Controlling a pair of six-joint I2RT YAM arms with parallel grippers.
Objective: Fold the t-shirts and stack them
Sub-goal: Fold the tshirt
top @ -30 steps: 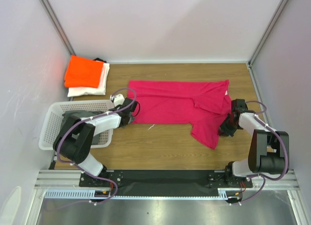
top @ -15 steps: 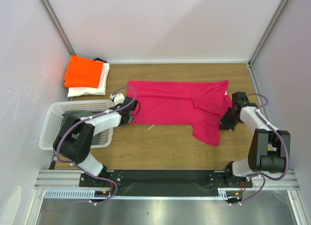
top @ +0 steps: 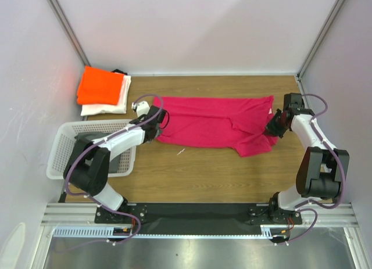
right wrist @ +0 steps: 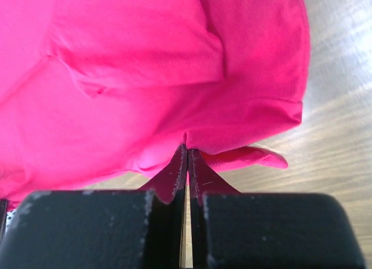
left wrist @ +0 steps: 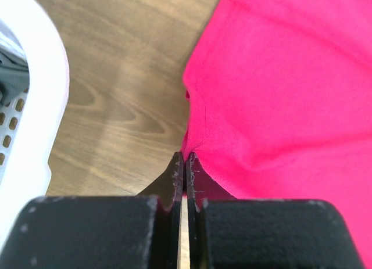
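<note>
Orange tee [top: 100, 86] sits folded on top of white tee [top: 110, 107], at 10 o'clock on the bench [top: 192, 170]. White lattice basket [top: 58, 150] at 8 o'clock, w/ dark cloth [top: 87, 139] inside. Left end effector [top: 154, 126], fingers pressed together, pinches the 9 o'clock edge of the pink tee [top: 209, 122]. That tee is spread across mid-bench, its btm right part bunched toward 4 o'clock. Right end effector [top: 273, 125], also pressed together, pinches the tee's 3 o'clock edge.

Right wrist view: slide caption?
Right end effector shut on the edge of the pink t-shirt, wooden table beneath.
</note>
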